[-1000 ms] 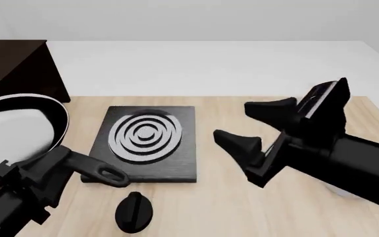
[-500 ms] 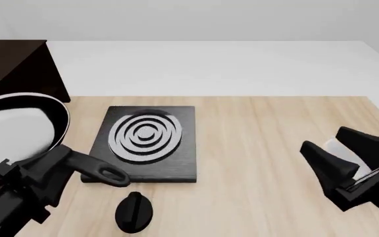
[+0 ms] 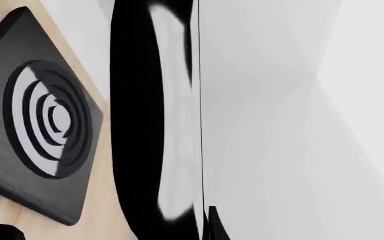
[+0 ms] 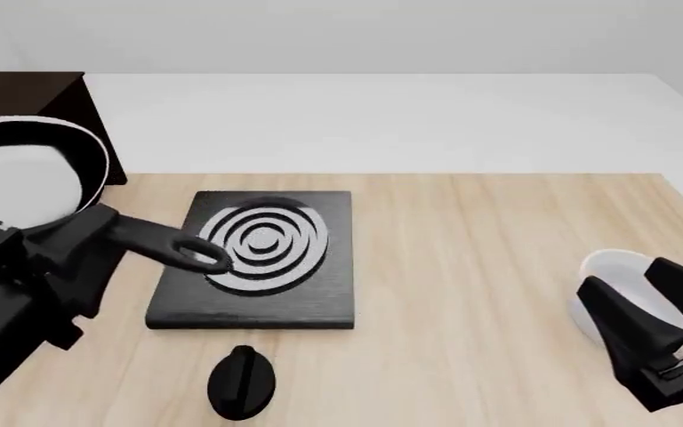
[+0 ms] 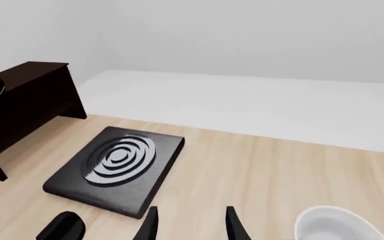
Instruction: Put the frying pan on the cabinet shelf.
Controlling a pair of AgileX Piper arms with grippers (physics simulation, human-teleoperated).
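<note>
The frying pan, black with a pale inside, hangs in the air at the far left, in front of the dark cabinet. Its rim overlaps the cabinet's side. My left gripper is shut on the pan's long handle, which points right over the black plate. The left wrist view shows the pan's black wall very close; a dark fingertip shows beside it at the bottom. My right gripper is open and empty at the lower right; its fingertips show in the right wrist view. The cabinet's top is bare.
A black square plate with silver rings lies left of the table's middle. It also shows in the wrist views. A black knob sits near the front edge. A white bowl stands beside my right gripper.
My left gripper has lifted the pan up toward the cabinet, its handle now over the plate. My right arm has drawn back to the lower right, uncovering the white bowl.
</note>
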